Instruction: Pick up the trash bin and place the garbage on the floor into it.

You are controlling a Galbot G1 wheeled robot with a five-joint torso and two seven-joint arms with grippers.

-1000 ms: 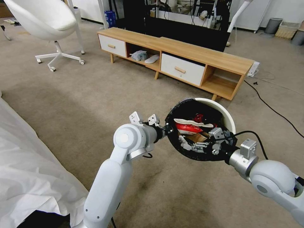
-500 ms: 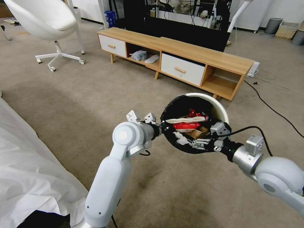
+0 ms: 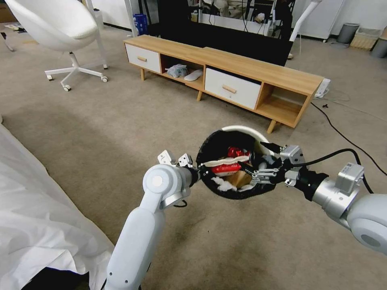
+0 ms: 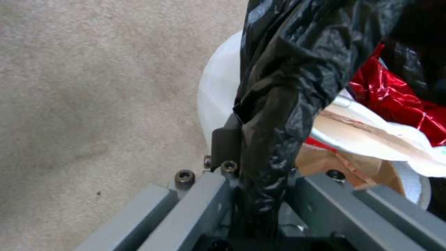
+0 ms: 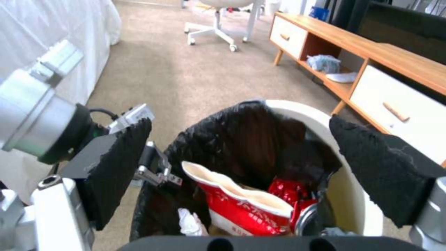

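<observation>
The left gripper (image 3: 198, 170) held the bin (image 3: 246, 131) off the carpet (image 3: 121, 121) in front of the robot, its fingers pinched on the near rim through the black liner (image 4: 274, 115). That clamp on the rim appeared to be the bin's only support, and the bin hung tilted with its mouth turned towards the robot, probably to keep the opening within reach of the other arm. The right gripper (image 3: 264, 161) hovered at the mouth with its padded fingers (image 5: 118, 164) spread wide and nothing between them. Inside lay the garbage: a red-and-white wrapper (image 5: 241, 205), a crushed red can (image 5: 290, 195), brown paper (image 3: 238, 177) and white tissue (image 5: 188, 219). No loose litter showed on the stretch of floor in view, suggesting the collecting was largely done.

The scene was a room with worn beige carpet. A low wooden TV stand (image 3: 258, 70) with white drawers stood beyond the bin, a white swivel chair (image 3: 56, 24) farther off to the left, a white sheet (image 3: 36, 209) draped at the near left, and a black cable (image 3: 342, 135) trailed across the floor at right.
</observation>
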